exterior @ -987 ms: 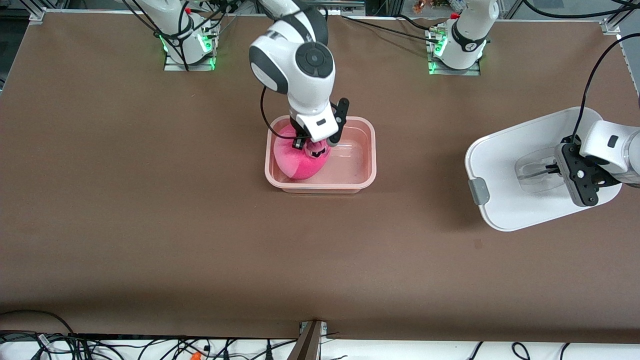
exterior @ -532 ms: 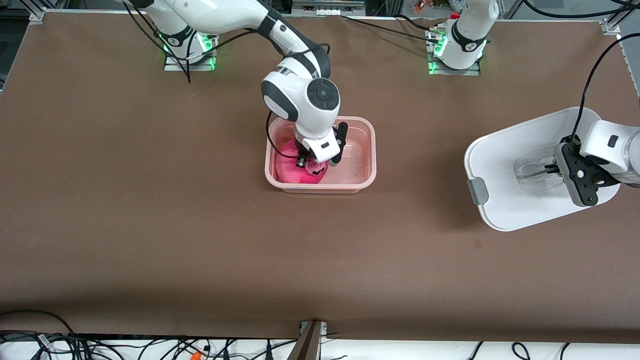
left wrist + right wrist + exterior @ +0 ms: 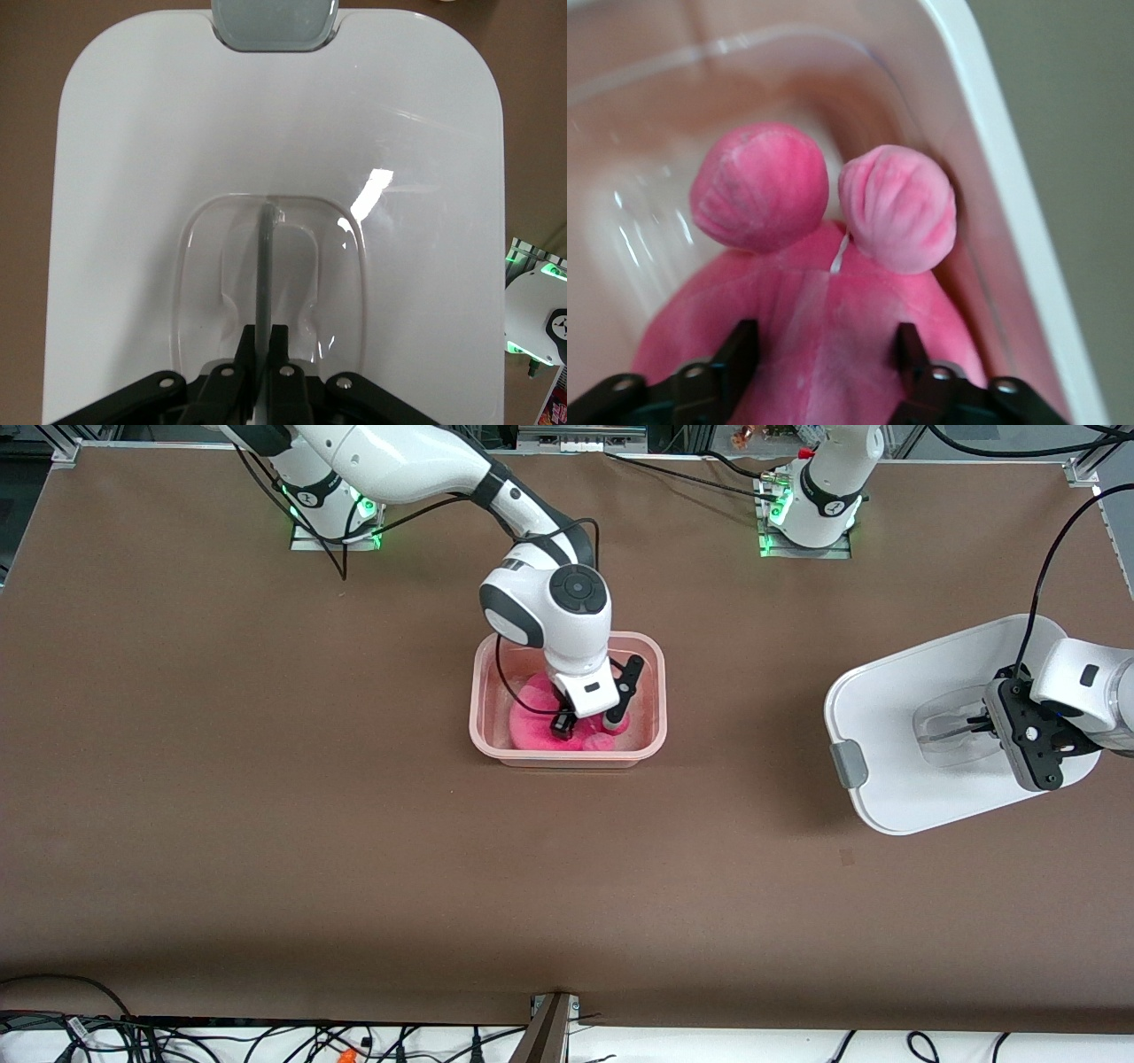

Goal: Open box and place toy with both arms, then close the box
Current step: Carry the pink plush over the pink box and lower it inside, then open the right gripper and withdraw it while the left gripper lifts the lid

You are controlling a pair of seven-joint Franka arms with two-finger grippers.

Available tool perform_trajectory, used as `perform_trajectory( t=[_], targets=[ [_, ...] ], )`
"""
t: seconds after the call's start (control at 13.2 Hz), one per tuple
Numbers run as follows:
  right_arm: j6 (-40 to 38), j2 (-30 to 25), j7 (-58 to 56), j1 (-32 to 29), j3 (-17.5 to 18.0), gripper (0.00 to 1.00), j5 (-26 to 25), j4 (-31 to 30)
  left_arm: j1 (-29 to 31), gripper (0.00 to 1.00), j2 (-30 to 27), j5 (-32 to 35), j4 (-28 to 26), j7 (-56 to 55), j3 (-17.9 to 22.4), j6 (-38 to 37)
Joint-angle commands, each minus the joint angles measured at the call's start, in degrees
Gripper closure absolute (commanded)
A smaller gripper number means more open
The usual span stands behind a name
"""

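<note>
The pale pink box [image 3: 657, 691] stands open in the middle of the table. The bright pink toy [image 3: 532, 731] lies inside it, against the wall nearer the front camera. My right gripper [image 3: 585, 731] is down in the box, open, with a finger on each side of the toy. The right wrist view shows the toy [image 3: 833, 292], its two round lobes, and the box wall [image 3: 992, 159]. My left gripper [image 3: 979, 724] is shut on the clear handle [image 3: 266, 257] of the white lid [image 3: 895, 691] and holds it tilted over the table at the left arm's end.
One grey side clip [image 3: 850, 764] shows on the lid's edge toward the box, and also in the left wrist view [image 3: 275, 22]. Cables run along the table's near edge and by both arm bases. Bare brown tabletop surrounds the box.
My right gripper has come down into the box with the toy and shifted toward the left arm's end. The toy now lies low in the box. The left arm and lid stayed still.
</note>
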Motion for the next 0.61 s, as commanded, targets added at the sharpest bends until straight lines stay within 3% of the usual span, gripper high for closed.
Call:
perform_trajectory(
  t=[0.0, 0.3, 0.53],
  targets=[
    [-0.41, 0.23, 2.17, 0.64, -0.35, 0.00, -0.33, 2.10, 0.37, 1.00, 0.27, -1.06, 1.34, 0.90, -0.22, -0.79],
    [-9.62, -8.19, 2.70, -1.73, -2.71, 0.00, -0.42, 2.19, 0.29, 1.00, 0.27, -1.06, 1.17, 1.08, -0.22, -0.88],
    [-11.65, -16.54, 2.79, -8.23, -3.68, 0.00, 2.29, 2.10, -0.59, 1.00, 0.10, -0.97, 1.08, 1.25, -0.74, -1.32]
  ],
)
